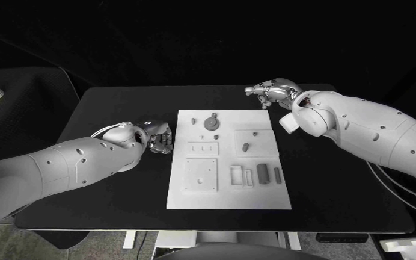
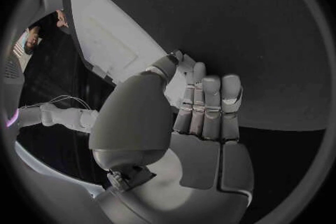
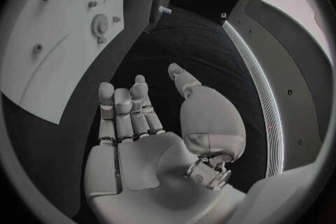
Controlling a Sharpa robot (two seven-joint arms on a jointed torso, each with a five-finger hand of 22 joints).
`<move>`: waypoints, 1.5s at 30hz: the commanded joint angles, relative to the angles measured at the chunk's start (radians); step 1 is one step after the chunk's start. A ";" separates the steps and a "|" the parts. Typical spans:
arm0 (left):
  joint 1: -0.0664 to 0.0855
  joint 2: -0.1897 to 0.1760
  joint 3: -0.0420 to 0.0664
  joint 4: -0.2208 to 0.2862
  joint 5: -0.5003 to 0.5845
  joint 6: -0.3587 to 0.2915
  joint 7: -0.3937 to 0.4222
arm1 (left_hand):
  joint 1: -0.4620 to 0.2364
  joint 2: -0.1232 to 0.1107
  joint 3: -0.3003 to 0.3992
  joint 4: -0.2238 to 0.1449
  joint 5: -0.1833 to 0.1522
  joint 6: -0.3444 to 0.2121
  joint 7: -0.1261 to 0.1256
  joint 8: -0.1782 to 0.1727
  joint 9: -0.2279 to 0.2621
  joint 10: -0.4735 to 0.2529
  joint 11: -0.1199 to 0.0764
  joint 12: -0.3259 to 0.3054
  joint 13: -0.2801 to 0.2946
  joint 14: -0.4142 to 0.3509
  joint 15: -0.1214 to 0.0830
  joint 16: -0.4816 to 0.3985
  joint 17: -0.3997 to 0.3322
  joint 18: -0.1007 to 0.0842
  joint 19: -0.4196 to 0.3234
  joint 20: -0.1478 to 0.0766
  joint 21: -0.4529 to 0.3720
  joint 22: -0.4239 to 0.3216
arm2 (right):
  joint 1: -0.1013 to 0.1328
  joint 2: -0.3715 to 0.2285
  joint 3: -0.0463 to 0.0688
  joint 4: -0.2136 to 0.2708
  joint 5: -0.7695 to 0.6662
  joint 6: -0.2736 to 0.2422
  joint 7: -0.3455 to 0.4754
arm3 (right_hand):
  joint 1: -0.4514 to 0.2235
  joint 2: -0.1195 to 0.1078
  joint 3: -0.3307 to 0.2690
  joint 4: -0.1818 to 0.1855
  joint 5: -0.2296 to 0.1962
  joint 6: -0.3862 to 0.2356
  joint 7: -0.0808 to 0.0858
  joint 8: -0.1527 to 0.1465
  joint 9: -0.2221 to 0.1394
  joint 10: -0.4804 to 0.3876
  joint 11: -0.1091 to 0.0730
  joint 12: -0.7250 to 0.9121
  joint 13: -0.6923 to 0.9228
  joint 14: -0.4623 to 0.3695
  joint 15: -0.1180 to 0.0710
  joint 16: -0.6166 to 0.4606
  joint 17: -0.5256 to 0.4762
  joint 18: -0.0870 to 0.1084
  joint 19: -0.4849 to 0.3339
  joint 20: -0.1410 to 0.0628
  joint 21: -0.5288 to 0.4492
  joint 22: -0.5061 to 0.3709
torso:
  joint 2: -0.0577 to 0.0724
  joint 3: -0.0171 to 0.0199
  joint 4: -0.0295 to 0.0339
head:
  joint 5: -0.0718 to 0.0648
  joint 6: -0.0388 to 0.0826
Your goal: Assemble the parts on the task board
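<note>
Inspection found the task board (image 1: 227, 170) lying flat in the middle of the black table (image 1: 104, 100), with the parts resting on it: a round gear-like part (image 1: 212, 124) near the far edge, a small peg (image 1: 245, 147) to its right and nearer us, and two dark upright bars (image 1: 263, 174) toward the near right corner. We saw the left hand (image 1: 157, 136) just beside the board's left edge, its fingers (image 2: 210, 106) bent inward, side by side and empty; no part lay between them or touched them. We saw the right hand (image 1: 273, 93) above the table beyond the board's far right corner, apart from the board. Its fingers (image 3: 119, 112) were partly bent and slightly spread, the thumb set off to one side, holding nothing. We noted every part lay on the board, well clear of both hands' fingers.
</note>
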 commanded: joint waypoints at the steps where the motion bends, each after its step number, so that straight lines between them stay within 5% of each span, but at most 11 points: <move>1: -0.010 -0.004 -0.009 -0.014 -0.016 0.070 -0.075 | -0.038 -0.029 -0.020 -0.010 -0.001 -0.024 0.010 -0.013 -0.009 -0.019 0.004 -0.007 -0.002 -0.010 0.001 0.008 0.004 0.005 -0.013 -0.002 0.010 0.002 | -0.001 -0.001 0.000 0.004 -0.006 0.016 0.006 | 0.007 0.000 -0.005 -0.001 0.000 0.001 0.004 0.005 0.001 -0.008 0.001 0.004 -0.001 -0.006 -0.004 0.003 -0.001 0.003 -0.007 -0.002 0.105 0.000 | 0.000 -0.0001 0.0005 | 0.000 0.002; 9: -0.010 0.002 -0.009 -0.018 -0.034 0.080 -0.106 | -0.096 -0.042 -0.099 -0.051 0.001 -0.068 0.017 -0.024 -0.023 -0.043 0.009 -0.007 -0.002 -0.012 0.000 0.015 0.011 0.006 -0.021 -0.005 0.020 0.007 | -0.001 -0.001 0.000 0.006 -0.006 0.016 0.006 | 0.007 0.001 -0.005 -0.001 0.000 0.001 0.004 0.005 0.001 -0.008 0.001 0.004 -0.001 -0.006 -0.004 0.003 -0.001 0.003 -0.007 -0.002 0.105 0.000 | 0.000 -0.0001 0.0004 | 0.002 0.003; 25: -0.010 0.008 -0.009 -0.021 -0.056 0.134 -0.123 | -0.072 -0.027 -0.096 -0.082 0.014 -0.047 0.015 -0.011 -0.023 -0.030 0.006 0.020 0.009 -0.009 -0.006 0.021 0.013 0.010 -0.017 -0.010 0.024 0.007 | -0.001 -0.002 -0.001 0.014 -0.006 0.019 0.005 | 0.006 0.001 -0.005 0.000 0.000 0.001 0.004 0.005 0.002 -0.008 0.001 0.004 -0.001 -0.006 -0.004 0.003 -0.001 0.003 -0.007 -0.001 0.105 0.000 | 0.000 -0.0001 0.0005 | 0.000 0.003; 35: -0.011 0.016 -0.008 -0.035 -0.040 0.239 -0.133 | -0.033 0.014 0.026 -0.070 0.008 -0.039 0.018 -0.017 -0.038 -0.046 0.008 0.068 0.030 -0.026 -0.003 0.028 0.017 0.003 -0.020 -0.007 0.017 0.001 | -0.002 -0.004 -0.001 0.022 -0.006 0.019 0.006 | 0.006 0.001 -0.006 0.001 0.000 0.001 0.004 0.005 0.002 -0.008 0.001 0.004 -0.001 -0.006 -0.004 0.003 -0.001 0.003 -0.007 -0.001 0.105 0.000 | 0.001 -0.0002 0.0001 | -0.002 0.002; 45: -0.011 0.001 -0.008 -0.036 0.048 0.178 -0.070 | -0.025 0.062 0.184 -0.052 0.004 -0.010 0.015 -0.005 -0.042 -0.061 0.004 0.140 0.065 -0.056 0.004 0.056 0.039 -0.004 -0.038 -0.006 0.023 0.003 | -0.004 -0.008 -0.001 0.034 -0.011 0.013 0.007 | 0.005 0.002 -0.006 0.001 0.000 0.002 0.004 0.006 0.002 -0.008 0.001 0.005 -0.001 -0.006 -0.004 0.003 -0.001 0.003 -0.007 -0.001 0.105 0.000 | 0.000 0.0001 0.0005 | -0.003 0.004</move>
